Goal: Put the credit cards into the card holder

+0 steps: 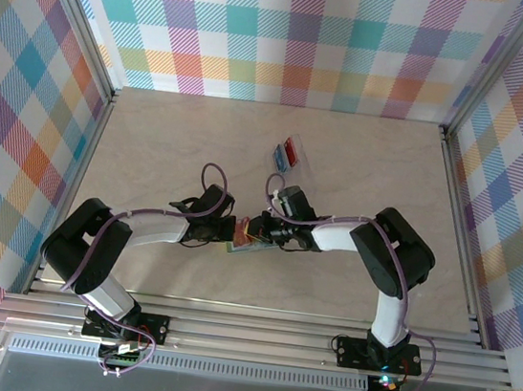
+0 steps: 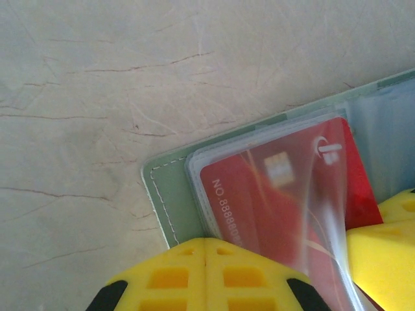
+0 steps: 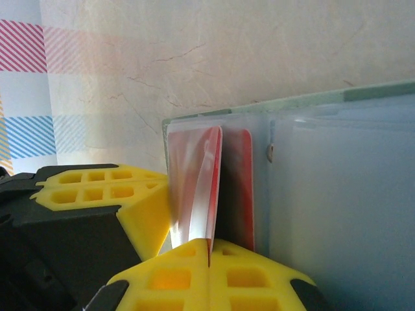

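Observation:
The grey-green card holder [image 1: 239, 245] lies open on the table between both arms; its stitched green edge [image 2: 170, 194] and pale inner pockets [image 3: 337, 214] show close up. My left gripper [image 2: 205, 243] is shut on the holder's near edge, by the clear pocket. A red credit card [image 2: 259, 201] sits partly inside that clear pocket. My right gripper [image 3: 209, 251] is shut on the pocket's [image 3: 214, 162] loose flap, holding it up off the card. The card's uncovered edge shows just to the flap's right in the holder. From above, the left gripper [image 1: 234, 229] and right gripper [image 1: 255, 229] meet tip to tip.
A clear plastic tray [image 1: 299, 170] lies beyond the grippers toward the back, with a red card [image 1: 294, 149] and a blue card [image 1: 279, 156] in it. Checked walls enclose the table on three sides. The arm bases sit on the rail at the near edge.

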